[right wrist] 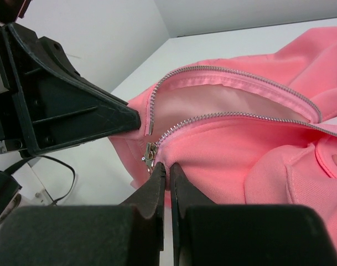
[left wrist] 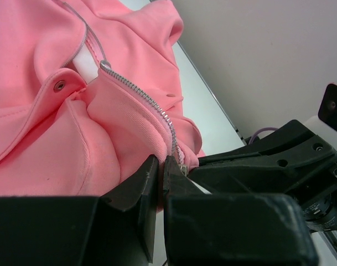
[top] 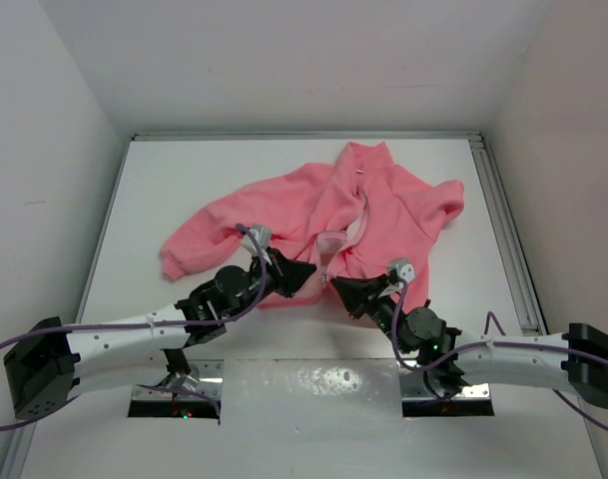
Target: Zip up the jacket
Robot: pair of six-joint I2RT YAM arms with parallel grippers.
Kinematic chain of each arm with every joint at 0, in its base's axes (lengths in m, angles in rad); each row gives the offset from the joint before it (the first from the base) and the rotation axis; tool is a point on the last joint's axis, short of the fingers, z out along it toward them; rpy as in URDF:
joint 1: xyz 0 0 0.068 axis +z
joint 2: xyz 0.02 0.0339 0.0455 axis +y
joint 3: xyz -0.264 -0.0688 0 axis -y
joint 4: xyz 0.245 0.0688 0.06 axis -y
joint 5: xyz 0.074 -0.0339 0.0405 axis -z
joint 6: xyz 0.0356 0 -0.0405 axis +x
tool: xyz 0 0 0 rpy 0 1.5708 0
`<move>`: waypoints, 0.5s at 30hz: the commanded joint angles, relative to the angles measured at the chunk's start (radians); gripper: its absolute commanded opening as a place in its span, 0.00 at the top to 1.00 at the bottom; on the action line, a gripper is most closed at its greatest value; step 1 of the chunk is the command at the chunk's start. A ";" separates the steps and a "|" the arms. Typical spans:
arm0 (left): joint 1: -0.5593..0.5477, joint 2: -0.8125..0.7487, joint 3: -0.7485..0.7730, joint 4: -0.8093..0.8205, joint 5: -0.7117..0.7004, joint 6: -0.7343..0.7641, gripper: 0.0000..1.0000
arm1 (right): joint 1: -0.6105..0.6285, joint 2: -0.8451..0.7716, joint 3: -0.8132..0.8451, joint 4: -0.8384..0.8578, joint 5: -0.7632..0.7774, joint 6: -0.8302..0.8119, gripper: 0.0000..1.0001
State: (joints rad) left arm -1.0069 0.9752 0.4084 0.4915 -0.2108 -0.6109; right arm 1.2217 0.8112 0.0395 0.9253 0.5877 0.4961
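The salmon-pink jacket (top: 383, 210) lies crumpled on the white table, collar at the far side, front zipper open. My left gripper (top: 305, 272) is shut on the bottom hem left of the zipper; in the left wrist view (left wrist: 161, 166) the fabric sits between its pads, beside the zipper teeth (left wrist: 143, 95). My right gripper (top: 335, 285) is shut on the hem on the other side. In the right wrist view (right wrist: 168, 168) it pinches fabric just right of the metal zipper pull (right wrist: 150, 153) at the zipper's lower end. The two tooth rows part above it, showing the lining (right wrist: 223, 102).
One sleeve (top: 189, 249) trails left on the table. A pocket snap (left wrist: 59, 85) shows near the opening. A metal rail (top: 508, 230) runs along the table's right edge. White walls enclose the back and sides. The two grippers' tips are close together.
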 commanded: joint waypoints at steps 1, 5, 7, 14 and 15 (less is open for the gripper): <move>0.008 0.002 -0.003 0.087 0.028 -0.004 1.00 | 0.006 0.003 0.005 0.053 -0.005 -0.014 1.00; 0.010 0.008 -0.008 0.104 0.044 -0.007 1.00 | 0.006 0.013 0.013 0.055 -0.005 -0.021 1.00; 0.008 0.014 -0.010 0.113 0.050 -0.012 1.00 | 0.006 0.017 0.017 0.052 -0.002 -0.022 1.00; 0.008 0.025 -0.016 0.127 0.056 -0.013 1.00 | 0.004 0.020 0.016 0.063 0.003 -0.022 1.00; 0.008 0.026 -0.016 0.127 0.057 -0.013 1.00 | 0.005 0.020 0.016 0.063 0.004 -0.022 1.00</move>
State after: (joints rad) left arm -1.0065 0.9989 0.3923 0.5426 -0.1719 -0.6140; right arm 1.2217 0.8322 0.0395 0.9180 0.5922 0.4850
